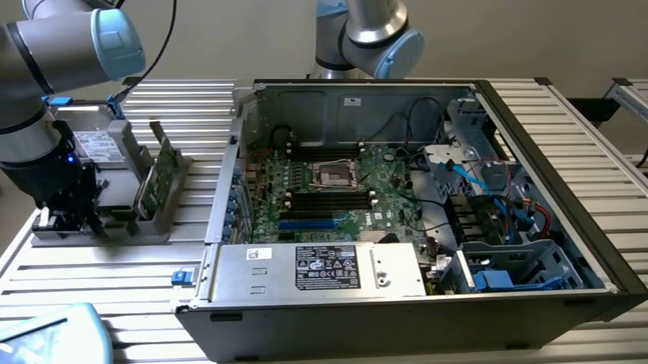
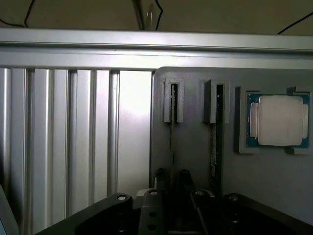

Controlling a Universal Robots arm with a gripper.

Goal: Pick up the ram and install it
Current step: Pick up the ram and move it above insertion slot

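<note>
In the wrist view the ram [image 2: 171,139] stands on edge in a slot of a grey holder [image 2: 190,161], so only its thin top edge shows. My gripper [image 2: 172,180] is lowered over it. Its dark fingertips [image 2: 184,178] stand on either side of the stick with a narrow gap, open. A second thin stick [image 2: 213,147] stands in the neighbouring slot. In the exterior view my gripper [image 1: 69,216] reaches down onto the grey holder [image 1: 152,227] at the exterior view's left, and the arm hides what lies under it.
A square silver processor [image 2: 279,120] rests in a pocket of the holder. Green boards [image 1: 152,182] stand upright in the holder. The open computer case [image 1: 405,303] with its motherboard [image 1: 335,182] lies at centre. A second robot arm [image 1: 369,34] stands behind it.
</note>
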